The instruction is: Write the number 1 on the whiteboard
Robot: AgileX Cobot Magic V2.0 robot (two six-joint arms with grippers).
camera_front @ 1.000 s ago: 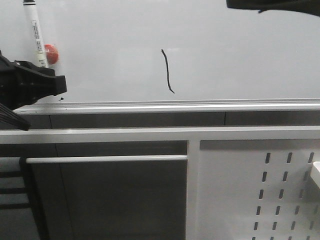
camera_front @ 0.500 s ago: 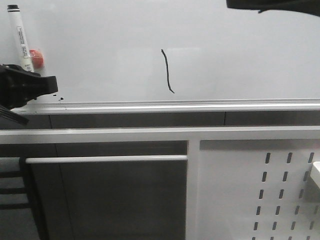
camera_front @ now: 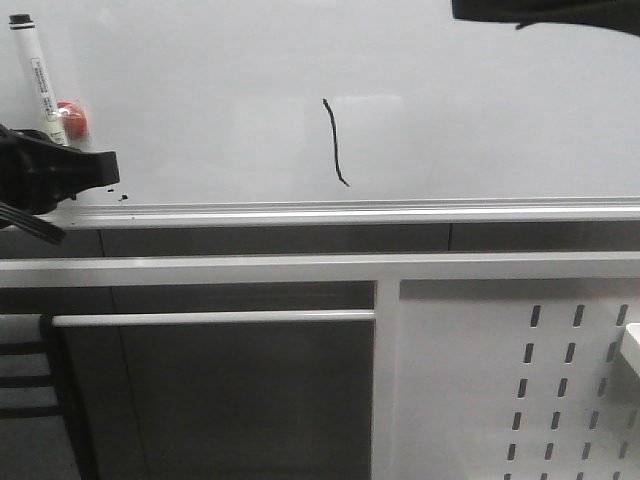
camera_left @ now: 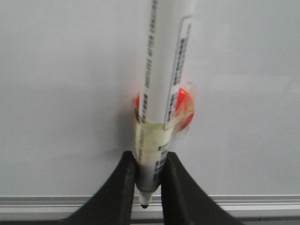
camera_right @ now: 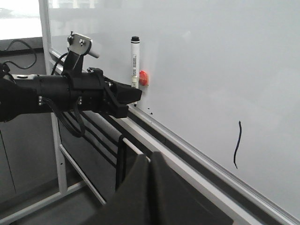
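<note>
- One whiteboard [camera_front: 480,110] fills the upper half of the front view; its silver rail [camera_front: 400,210] runs across mid-frame.
- Frame below the rail: grey bars, with a perforated panel [camera_front: 560,400] at lower right of the front view.
- Left arm [camera_right: 56,93] reaches in from the left edge of the front view, just above the rail, level and pointing toward the board.
- Left gripper [camera_left: 149,187]: fingers narrow, clamped on the lower end of a marker [camera_left: 161,70].
- Marker is white-barrelled with a printed label, upright with a slight tilt; black end cap at upper left of the front view [camera_front: 35,70], tip pointing down between the fingers, just above the rail. Whether the tip touches the board cannot be told.
- Right gripper [camera_right: 150,161]: fingers pressed together with nothing between them, seen at bottom centre of the right wrist view; only a dark part of that arm shows at upper right of the front view.
- Number 1 [camera_front: 335,142]: thin black wavy vertical stroke with a hook at its lower end, centre of the board in the front view, well right of the marker; also at right in the right wrist view [camera_right: 237,144].
- Red magnet [camera_front: 72,118] on the board, just behind the marker barrel.
- Few tiny black dots [camera_front: 122,197] on the board just above the rail, near the left gripper.
</note>
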